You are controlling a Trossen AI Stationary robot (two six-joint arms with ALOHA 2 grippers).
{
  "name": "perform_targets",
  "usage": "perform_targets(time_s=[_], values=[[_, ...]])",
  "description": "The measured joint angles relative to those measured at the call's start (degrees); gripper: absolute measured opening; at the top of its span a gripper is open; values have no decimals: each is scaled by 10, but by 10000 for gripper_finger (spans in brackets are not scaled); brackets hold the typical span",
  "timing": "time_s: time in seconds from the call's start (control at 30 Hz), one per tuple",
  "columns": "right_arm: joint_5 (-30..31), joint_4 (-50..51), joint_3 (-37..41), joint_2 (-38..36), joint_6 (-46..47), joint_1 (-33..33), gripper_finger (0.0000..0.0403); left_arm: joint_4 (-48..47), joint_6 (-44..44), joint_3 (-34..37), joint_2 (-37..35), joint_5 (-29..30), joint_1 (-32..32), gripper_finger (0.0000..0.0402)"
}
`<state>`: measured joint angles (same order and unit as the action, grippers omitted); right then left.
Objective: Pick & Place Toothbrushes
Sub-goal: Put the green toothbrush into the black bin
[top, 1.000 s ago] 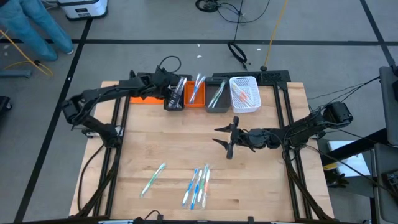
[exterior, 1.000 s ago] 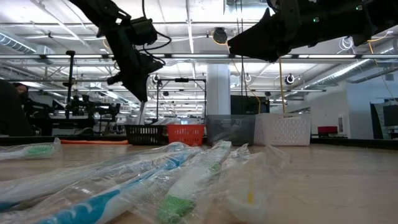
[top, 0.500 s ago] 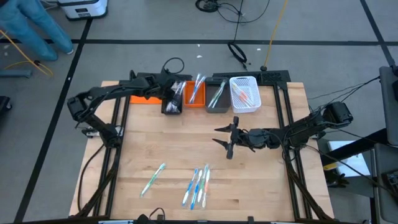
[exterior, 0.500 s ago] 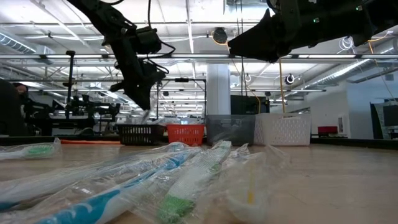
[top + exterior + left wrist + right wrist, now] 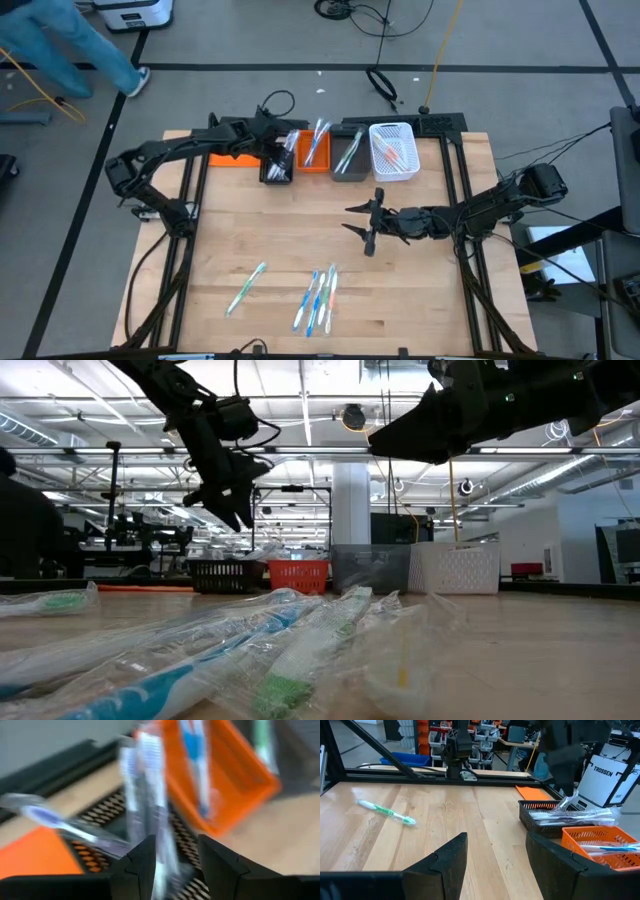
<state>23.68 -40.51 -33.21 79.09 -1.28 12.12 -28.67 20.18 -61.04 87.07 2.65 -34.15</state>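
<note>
My left gripper (image 5: 283, 148) hangs open over the black bin (image 5: 277, 167) at the table's far edge. A clear-wrapped toothbrush (image 5: 150, 805) stands up out of this bin and runs between the fingers. Another wrapped toothbrush (image 5: 60, 822) lies across the bin. More toothbrushes sit in the orange bin (image 5: 313, 150), the grey bin (image 5: 349, 156) and the white bin (image 5: 393, 152). A green toothbrush (image 5: 246, 288) and a small group of toothbrushes (image 5: 317, 298) lie flat near the table's front edge. My right gripper (image 5: 350, 217) hovers open above the table's middle, holding nothing. My left gripper has its fingers on either side of the wrapped toothbrush's lower part (image 5: 162, 865), coming from above. The view is blurred, and I cannot tell whether a finger touches the wrapper. The toothbrush's lower end is in the black bin.
An orange pad (image 5: 232, 158) lies left of the black bin. The four bins stand in a row along the far edge. Bare wood lies between the bins and the toothbrushes at the front. A person (image 5: 70, 45) walks on the floor beyond the far left corner.
My left gripper has opened over the black bin and let go of the wrapped toothbrush. The toothbrush hung below the fingers a second ago and has dropped with its lower end into the bin. The person beyond the table has moved.
</note>
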Motion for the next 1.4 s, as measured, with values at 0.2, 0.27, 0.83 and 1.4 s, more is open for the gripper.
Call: perform_targets(time_s=[0.2,0.27,0.83,1.4], values=[[0,7,0,0,0,0,196,-46,22,0,-34,-110,44,137],[0,7,0,0,0,0,196,-62,32,0,-44,-112,70,134],[0,18,0,0,9,0,196,-163,214,0,-50,-65,386,131],[1,6,0,0,8,0,196,-205,549,35,-31,15,657,131]])
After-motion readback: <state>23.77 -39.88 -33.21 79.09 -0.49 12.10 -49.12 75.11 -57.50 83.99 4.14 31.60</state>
